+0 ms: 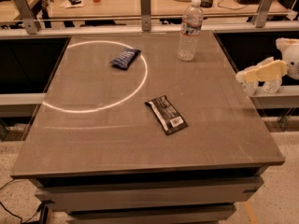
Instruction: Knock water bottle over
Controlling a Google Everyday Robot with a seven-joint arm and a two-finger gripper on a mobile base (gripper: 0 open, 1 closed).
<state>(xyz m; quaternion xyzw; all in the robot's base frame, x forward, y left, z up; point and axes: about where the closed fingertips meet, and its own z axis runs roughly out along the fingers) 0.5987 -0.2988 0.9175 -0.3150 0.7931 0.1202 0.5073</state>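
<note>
The water bottle point(189, 30) stands upright near the far right corner of the grey table point(93, 134). It is clear and ribbed, with a white cap and a label band near the top. My gripper point(246, 80) is at the end of a cream-coloured arm that reaches in from the right. It hovers just past the table's right edge, to the right of the bottle and nearer to me, well apart from it.
A dark blue snack bag point(124, 58) lies inside a bright ring of light on the table's far left. A black snack packet point(166, 114) lies near the middle. A rail with metal posts point(145, 3) runs behind the table, with a cluttered desk beyond.
</note>
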